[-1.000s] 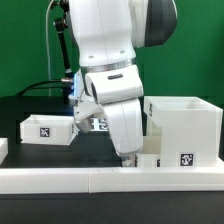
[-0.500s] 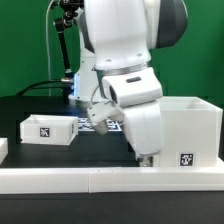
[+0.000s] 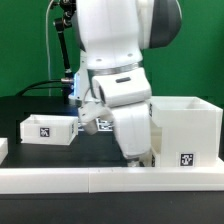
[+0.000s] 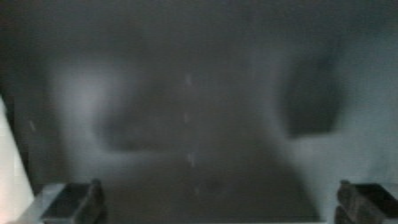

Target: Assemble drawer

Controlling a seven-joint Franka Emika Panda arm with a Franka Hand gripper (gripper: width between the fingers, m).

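Shifting back toward the exterior view's left since half a second ago: the wrist and hand of the arm (image 3: 118,70), which were covering the casing's near corner.

1. Tray (image 3: 45,130): low rectangular box of smooth white plastic, open on top, showing a small black-and-white square tag on its front wall; sitting on the black table (image 3: 20,105) at the exterior view's left.
2. Marker board (image 3: 103,125): thin flat white sheet lying behind the arm, only partly showing.
3. Arm: glossy white rounded shell, reaching down at centre.
4. Gripper (image 4: 217,203): dark fingers (image 4: 75,200) standing wide apart in the blurred wrist view, released, grasping nothing.
5. Low white piece (image 3: 149,159): peeking out beside the hand, just beside the casing; too hidden to identify.
6. Casing (image 3: 185,125): tall cube-like hollow white shell, open on top, tag low on its front; standing at the right.
7. Rail (image 3: 70,180): long low white bar running across the front.
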